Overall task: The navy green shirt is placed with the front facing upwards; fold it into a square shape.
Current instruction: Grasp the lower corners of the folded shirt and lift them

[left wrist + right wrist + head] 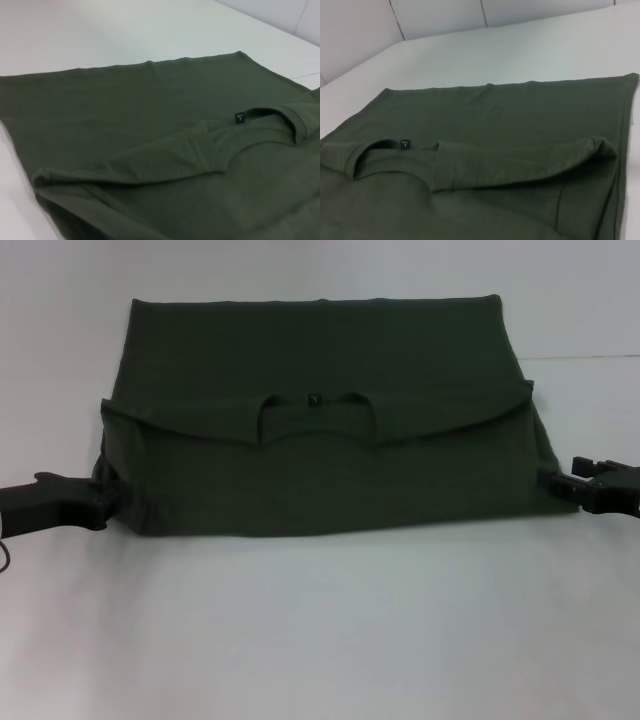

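The navy green shirt [330, 430] lies across the middle of the white bench [320, 630], already doubled over: the collar [315, 405] with its small label [240, 118] sits on top near the centre, and the shoulder edge runs as a curved flap across the width. The rest is plain green cloth; no lettering is visible but the L on the label. The near edge is a fold, lifted slightly at both ends.

The left end effector [105, 495] is at the shirt's near left corner and the right end effector [555, 480] at the near right corner, each touching the cloth at bench level. The left is clenched on the fabric. Whether the right is clenched or released cannot be told; its tips are lost against the dark cloth, and the wrist views show no fingers.

The step in hand looks like a lengthwise fold being set or begun. To do it well, both corners should travel together at matching height and pace, so the folded edge stays straight and parallel to the far hem [520, 85]. Uneven pull would skew the rectangle and drag the collar flap off centre.
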Motion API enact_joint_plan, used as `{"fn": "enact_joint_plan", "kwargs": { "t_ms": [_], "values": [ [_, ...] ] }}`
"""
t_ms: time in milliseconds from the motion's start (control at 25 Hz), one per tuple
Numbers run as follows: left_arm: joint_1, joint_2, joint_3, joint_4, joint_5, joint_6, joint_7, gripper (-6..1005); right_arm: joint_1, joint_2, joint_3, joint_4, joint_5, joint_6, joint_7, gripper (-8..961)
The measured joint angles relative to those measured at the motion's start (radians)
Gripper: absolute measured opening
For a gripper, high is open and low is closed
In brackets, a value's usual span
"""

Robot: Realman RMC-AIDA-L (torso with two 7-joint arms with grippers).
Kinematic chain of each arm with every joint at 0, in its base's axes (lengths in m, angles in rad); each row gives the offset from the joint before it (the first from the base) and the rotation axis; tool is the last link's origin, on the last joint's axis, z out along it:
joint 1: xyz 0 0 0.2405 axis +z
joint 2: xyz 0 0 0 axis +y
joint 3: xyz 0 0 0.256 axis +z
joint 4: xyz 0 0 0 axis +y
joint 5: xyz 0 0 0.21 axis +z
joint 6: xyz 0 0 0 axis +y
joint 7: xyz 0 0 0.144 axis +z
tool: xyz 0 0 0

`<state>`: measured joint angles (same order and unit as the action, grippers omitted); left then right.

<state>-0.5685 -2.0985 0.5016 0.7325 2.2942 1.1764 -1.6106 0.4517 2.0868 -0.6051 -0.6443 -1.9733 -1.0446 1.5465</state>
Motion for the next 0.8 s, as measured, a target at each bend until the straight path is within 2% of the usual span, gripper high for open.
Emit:
{"fn": "enact_joint_plan", "kwargs": {
  "t_ms": [360, 800],
  "values": [
    [0.005, -0.002, 0.003, 0.013, -0.024, 0.007, 0.002, 33, 0.004, -0.004, -0.001, 0.015, -0.01, 0.021, 0.089, 659],
    [0.008, -0.004, 0.0, 0.015, -0.024, 0.006, 0.013, 33, 0.044, -0.016, -0.003, -0.015, -0.129, 0.013, 0.269, 660]
  ]
}}
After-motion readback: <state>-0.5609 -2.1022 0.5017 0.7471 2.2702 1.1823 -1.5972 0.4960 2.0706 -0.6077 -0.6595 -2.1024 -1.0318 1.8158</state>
